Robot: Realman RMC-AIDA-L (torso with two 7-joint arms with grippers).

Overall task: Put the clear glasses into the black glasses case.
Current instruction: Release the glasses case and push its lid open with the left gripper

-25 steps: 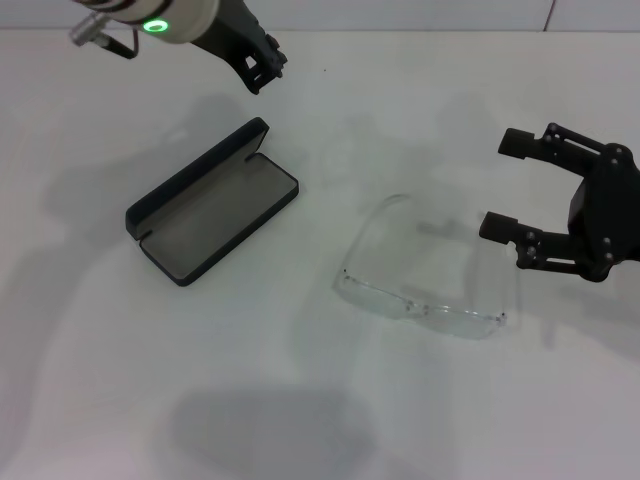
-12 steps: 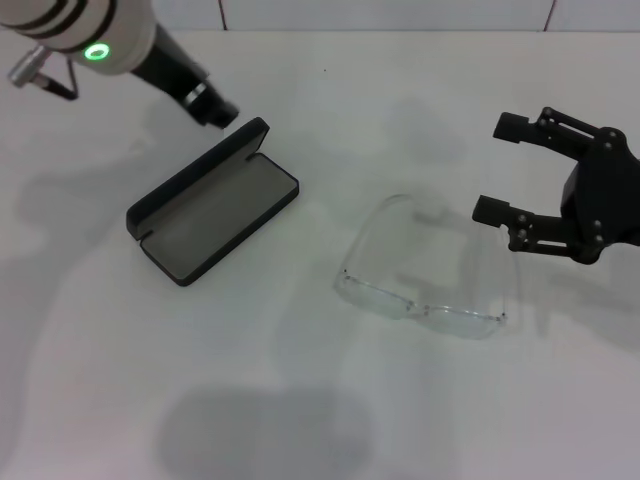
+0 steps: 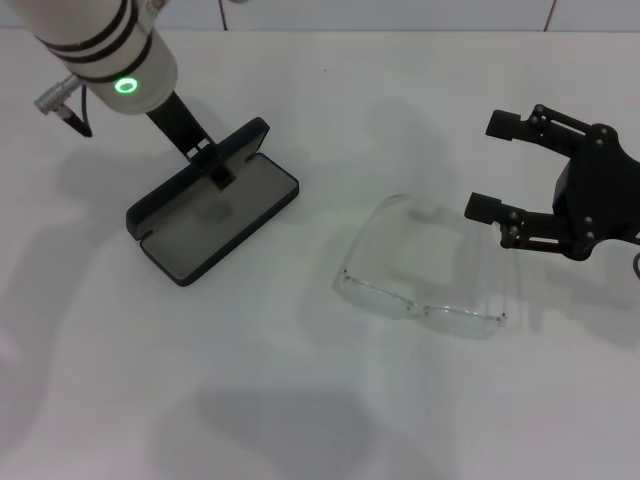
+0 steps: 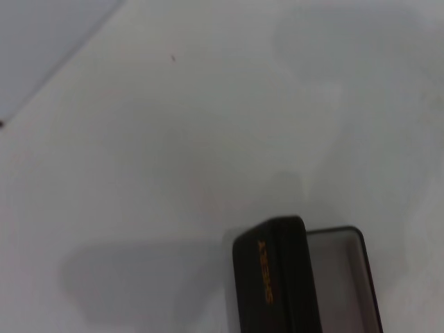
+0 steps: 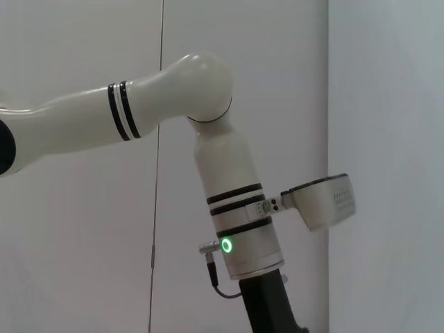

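The black glasses case [image 3: 236, 197] lies open at the left of the white table, its lid raised toward the back and grey lining showing. In the left wrist view the case lid [image 4: 269, 274] carries orange lettering. My left gripper [image 3: 218, 170] reaches down from the back left and hangs over the lid's edge. The clear glasses [image 3: 418, 296] rest right of centre, arms unfolded and pointing away. My right gripper [image 3: 488, 166] hovers open and empty just right of the glasses, a little above the table.
The white table [image 3: 300, 400] has no other objects on it. A tiled wall edge runs along the back. The right wrist view shows only my left arm [image 5: 229, 208] with its green ring light.
My left arm has swung down from the back of the table onto the open case. The right gripper has drifted slightly left toward the glasses. Case and glasses have not moved.
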